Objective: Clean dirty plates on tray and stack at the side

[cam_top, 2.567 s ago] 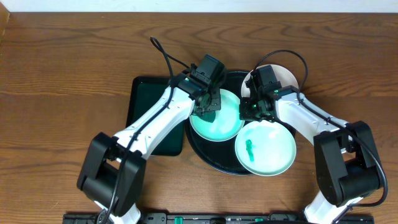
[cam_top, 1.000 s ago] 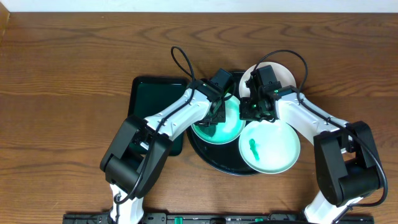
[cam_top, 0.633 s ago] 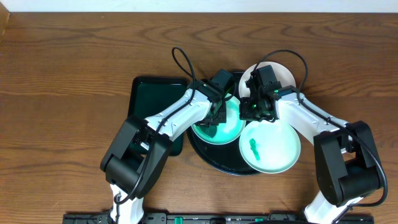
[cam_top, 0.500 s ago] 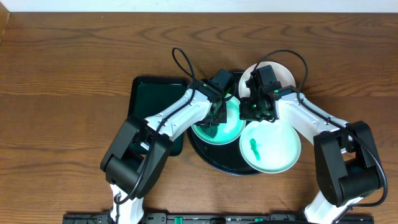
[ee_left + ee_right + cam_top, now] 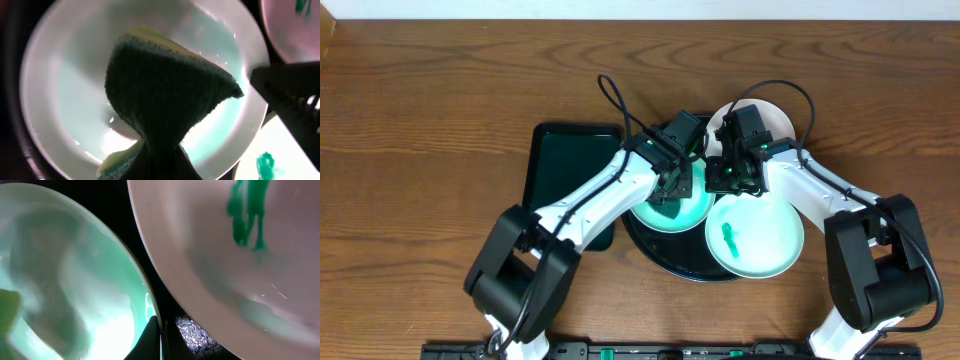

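Left jaws, pinching a dark green sponge (image 5: 165, 95), slid right over the pale mint round plate (image 5: 65, 80), nearly clean; right jaws nip its rim.

Overhead is looking straight down on the wooden table (image 5: 420, 100), far enough back that I get both arms whole, coming in from the bottom edge, with the black tray (image 5: 648, 248) near centre. Left wrist is in tight, staring down past the sponge (image 5: 160, 95), which blocks mid-frame, onto the mint plate (image 5: 60, 90). Right wrist is even closer, nearly skimming that plate's rim on its left side, the smeared plate (image 5: 210, 255) filling its right. All three views share the mint plate; the smeared plate also clips the left wrist's upper right corner and sits right of centre overhead.
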Tool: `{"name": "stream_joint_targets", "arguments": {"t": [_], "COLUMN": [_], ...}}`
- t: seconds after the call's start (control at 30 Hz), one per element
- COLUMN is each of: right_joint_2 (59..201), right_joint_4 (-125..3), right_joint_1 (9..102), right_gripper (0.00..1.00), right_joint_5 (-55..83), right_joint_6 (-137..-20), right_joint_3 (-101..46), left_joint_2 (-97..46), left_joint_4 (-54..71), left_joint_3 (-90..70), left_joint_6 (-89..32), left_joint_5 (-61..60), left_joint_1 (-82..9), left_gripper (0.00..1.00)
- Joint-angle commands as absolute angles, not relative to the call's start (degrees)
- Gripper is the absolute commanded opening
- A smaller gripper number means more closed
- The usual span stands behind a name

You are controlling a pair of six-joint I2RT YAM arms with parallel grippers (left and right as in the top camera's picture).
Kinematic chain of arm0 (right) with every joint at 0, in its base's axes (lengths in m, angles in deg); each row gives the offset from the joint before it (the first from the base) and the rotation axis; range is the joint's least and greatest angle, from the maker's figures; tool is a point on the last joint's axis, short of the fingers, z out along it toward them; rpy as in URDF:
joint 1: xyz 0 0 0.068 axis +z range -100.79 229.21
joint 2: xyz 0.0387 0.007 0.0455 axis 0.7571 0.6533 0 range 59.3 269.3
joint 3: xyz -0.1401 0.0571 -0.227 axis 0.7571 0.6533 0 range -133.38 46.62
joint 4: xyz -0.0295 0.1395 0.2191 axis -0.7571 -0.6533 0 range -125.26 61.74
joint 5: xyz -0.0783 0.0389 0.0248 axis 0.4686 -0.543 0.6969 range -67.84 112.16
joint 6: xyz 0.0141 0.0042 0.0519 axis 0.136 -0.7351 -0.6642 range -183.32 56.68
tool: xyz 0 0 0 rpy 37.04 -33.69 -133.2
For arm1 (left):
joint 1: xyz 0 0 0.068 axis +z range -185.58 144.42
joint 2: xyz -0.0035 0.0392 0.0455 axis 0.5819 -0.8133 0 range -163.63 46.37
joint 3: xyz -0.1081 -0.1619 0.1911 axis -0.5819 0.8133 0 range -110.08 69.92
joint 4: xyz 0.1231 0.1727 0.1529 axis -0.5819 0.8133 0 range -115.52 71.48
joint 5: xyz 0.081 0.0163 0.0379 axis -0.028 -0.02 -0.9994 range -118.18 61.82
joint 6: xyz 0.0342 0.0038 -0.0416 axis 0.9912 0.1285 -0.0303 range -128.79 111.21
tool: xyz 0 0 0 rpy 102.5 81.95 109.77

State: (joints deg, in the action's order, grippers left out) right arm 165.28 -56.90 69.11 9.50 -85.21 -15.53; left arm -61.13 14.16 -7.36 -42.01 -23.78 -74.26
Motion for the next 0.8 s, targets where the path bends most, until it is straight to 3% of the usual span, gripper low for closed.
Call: {"name": "stream_joint_targets", "arguments": {"t": [0.0,0.17,0.77], "right_joint_2": [165.4,165.4,165.4], "right_joint_4": [-56.8,-56.7,-56.7], "right_joint_1": [69.6,69.6,69.6], "right_gripper": [0.01,0.01,0.01], "right_joint_5": [8.6,8.6,8.6], "right_joint_6": [-84.9,-84.9,-84.9], "right_joint_3": [-15.3,-15.3,-15.3], "left_joint_2": [-60.3,-60.3,-61.8], "left_joint_4": [14.9,14.9,14.9], "left_joint_3": [-7.0,-7.0,-6.8], "left_joint_6": [-42.1,-42.1,-42.1], "left_joint_5": [-30.7,-35.8,-36.5], "left_joint_1": [-74.0,-73.6,-72.9], "left_gripper": [0.07,0.07,0.08]}}
